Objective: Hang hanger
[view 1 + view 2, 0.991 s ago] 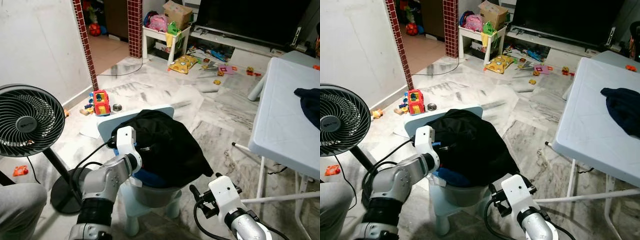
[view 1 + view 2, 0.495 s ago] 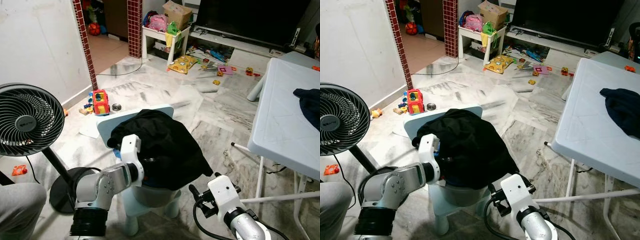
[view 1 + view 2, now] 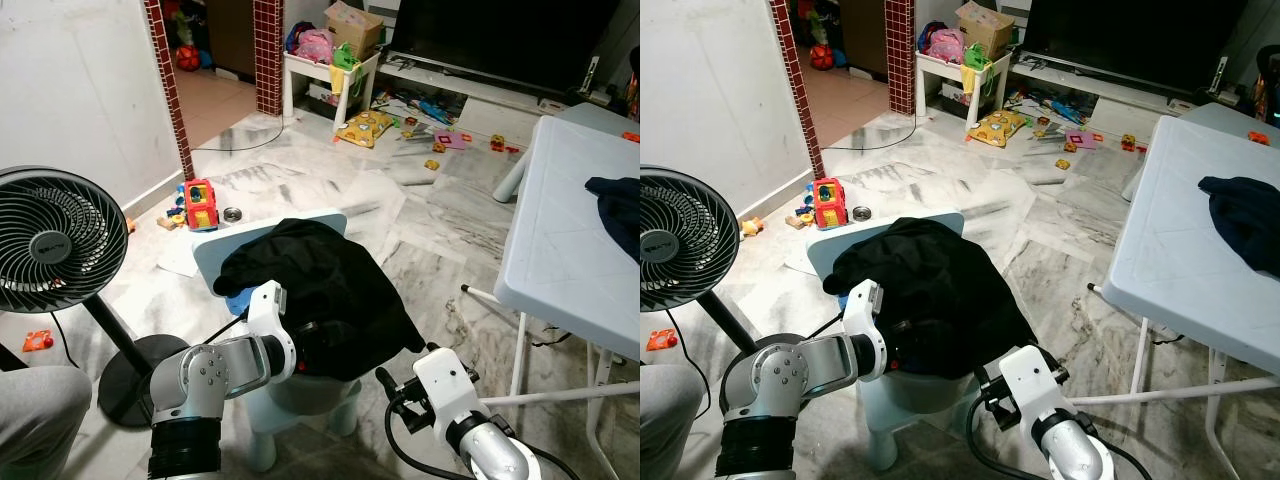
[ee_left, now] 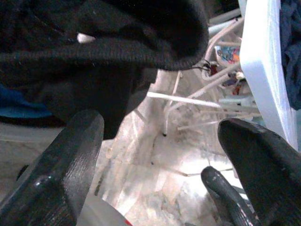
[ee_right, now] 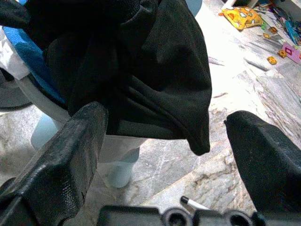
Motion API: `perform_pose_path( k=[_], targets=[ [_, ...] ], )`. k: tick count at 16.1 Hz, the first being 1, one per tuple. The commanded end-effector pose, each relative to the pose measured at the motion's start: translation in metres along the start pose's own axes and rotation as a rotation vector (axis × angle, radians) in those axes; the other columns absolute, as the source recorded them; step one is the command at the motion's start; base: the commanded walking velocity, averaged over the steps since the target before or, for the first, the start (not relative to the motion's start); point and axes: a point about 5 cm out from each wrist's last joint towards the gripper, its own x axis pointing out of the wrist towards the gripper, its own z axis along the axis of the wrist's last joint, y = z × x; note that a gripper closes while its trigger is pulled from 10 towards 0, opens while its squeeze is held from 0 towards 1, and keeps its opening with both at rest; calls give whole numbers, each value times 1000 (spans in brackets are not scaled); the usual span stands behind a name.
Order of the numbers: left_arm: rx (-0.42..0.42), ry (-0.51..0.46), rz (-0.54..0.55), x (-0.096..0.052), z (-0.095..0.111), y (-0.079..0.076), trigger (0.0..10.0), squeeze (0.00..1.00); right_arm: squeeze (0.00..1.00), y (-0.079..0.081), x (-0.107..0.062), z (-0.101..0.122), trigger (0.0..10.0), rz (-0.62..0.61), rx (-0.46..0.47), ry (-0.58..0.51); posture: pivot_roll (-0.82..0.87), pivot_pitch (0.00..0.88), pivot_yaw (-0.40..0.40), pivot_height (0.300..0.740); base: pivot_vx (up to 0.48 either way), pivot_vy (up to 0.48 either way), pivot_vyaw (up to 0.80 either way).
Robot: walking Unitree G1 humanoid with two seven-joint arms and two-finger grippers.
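The black garment (image 3: 320,280) is being carried on the small light blue chair (image 3: 270,235), draped over the chair back and the grey basin (image 3: 300,390) on the seat. A blue cloth (image 5: 35,59) is being covered by the garment at the chair's seat. The hanger cannot be made out among the folds of the garment, so its place cannot be told.

The left gripper (image 4: 160,136) is being held at the front of the chair, on the side nearer the fan, with its fingers (image 4: 80,127) in front of the garment. Its jaws are being held wide apart, and nothing is being gripped between them. The ribbed hem is being viewed just above the fingers in the left wrist view.

The right gripper (image 5: 171,127) is being held low in front of the chair, apart from the garment and pointed toward its hanging corner. Its jaws are also being held wide apart and empty.

A standing fan (image 3: 55,240) is being shown beside the chair. A white folding table (image 3: 565,230) is being shown on the chair's other side, with a dark blue cloth (image 3: 618,205) lying on it. Behind the chair, a red toy (image 3: 201,205) is being shown on the marble floor (image 3: 440,250).
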Motion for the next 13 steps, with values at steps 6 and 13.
perform_pose_path(
  k=[6, 13],
  targets=[
    [60, -147, 120, 17, 16, 6, 10000, 0, 0, 1, -1, -2, 10000, -1, 0, 4, 43, 0, -84, 740, 0, 0, 0],
    [138, -115, 119, 43, 7, 7, 10000, 0, 0, 2, -3, -3, 10000, 7, -6, 7, 31, 0, -88, 740, 0, 0, 0]
  ],
)
